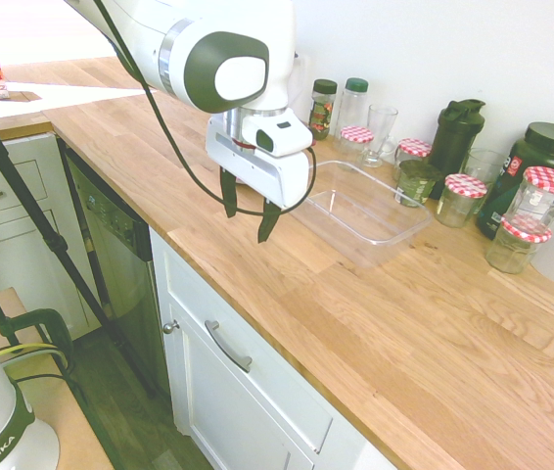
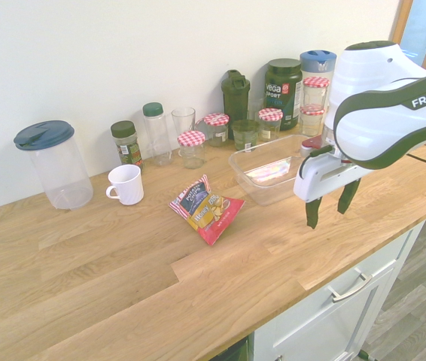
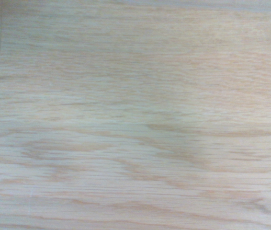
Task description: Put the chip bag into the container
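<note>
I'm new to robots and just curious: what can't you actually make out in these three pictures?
- Chip bag: hidden behind the arm in the first exterior view.
- Wrist view: only blurred wooden countertop; no bag, no container.
- Labels on the jars: too small to read.
- Gripper: open, empty.

The gripper [image 2: 327, 207] hangs pointing straight down — fingers [image 2: 311, 213] spread apart, empty.

A home kitchen. The wooden surface [image 1: 434, 323] tops white drawers [image 1: 257, 377] and a dishwasher [image 1: 111, 245]. Against the wall behind it stand jars [image 2: 192, 147], spice bottles [image 2: 126, 143] and a mug [image 2: 126, 184].
</note>
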